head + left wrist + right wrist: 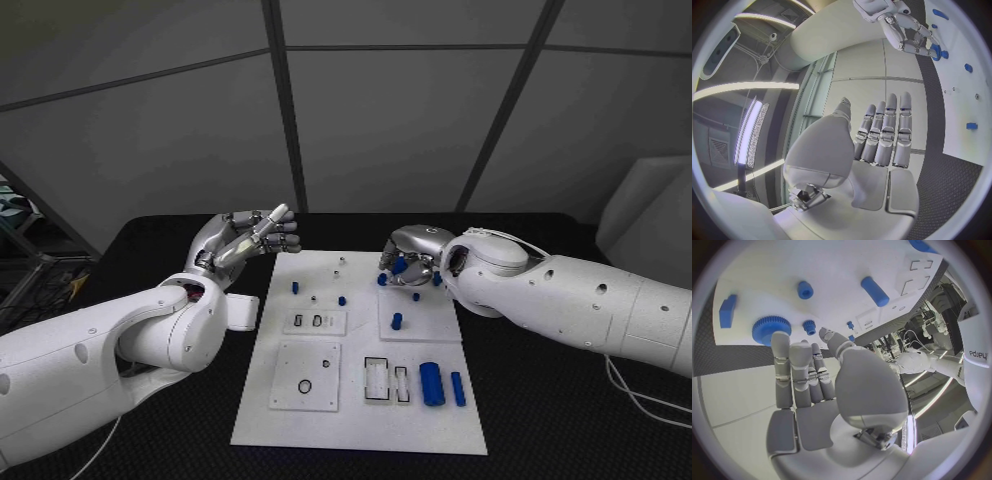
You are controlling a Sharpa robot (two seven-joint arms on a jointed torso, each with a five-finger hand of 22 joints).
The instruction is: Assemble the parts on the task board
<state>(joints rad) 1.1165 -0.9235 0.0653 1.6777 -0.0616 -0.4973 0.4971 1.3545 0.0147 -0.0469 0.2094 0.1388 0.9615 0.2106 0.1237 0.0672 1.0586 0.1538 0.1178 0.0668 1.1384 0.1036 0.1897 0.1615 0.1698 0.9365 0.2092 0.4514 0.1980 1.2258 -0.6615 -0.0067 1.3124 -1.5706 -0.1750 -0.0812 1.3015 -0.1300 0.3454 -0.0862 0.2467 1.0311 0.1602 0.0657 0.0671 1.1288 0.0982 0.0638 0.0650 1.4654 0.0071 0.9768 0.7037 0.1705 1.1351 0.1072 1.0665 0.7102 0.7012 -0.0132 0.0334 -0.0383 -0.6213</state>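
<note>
Two glossy white arms, thick and rounded, with bulbous joint housings. The right arm (591,305) carries small dark screw dots along its shell, and thin white cables loop over its wrist and trail beneath its forearm. The left arm (101,360) shows a dark, reddish gap at its wrist joint and a flat white block on its side. Each ends in a silver metallic hand, left hand (245,240) and right hand (414,252), with segmented fingers and pale pads. Grey "sharpa" lettering marks a white shell.
</note>
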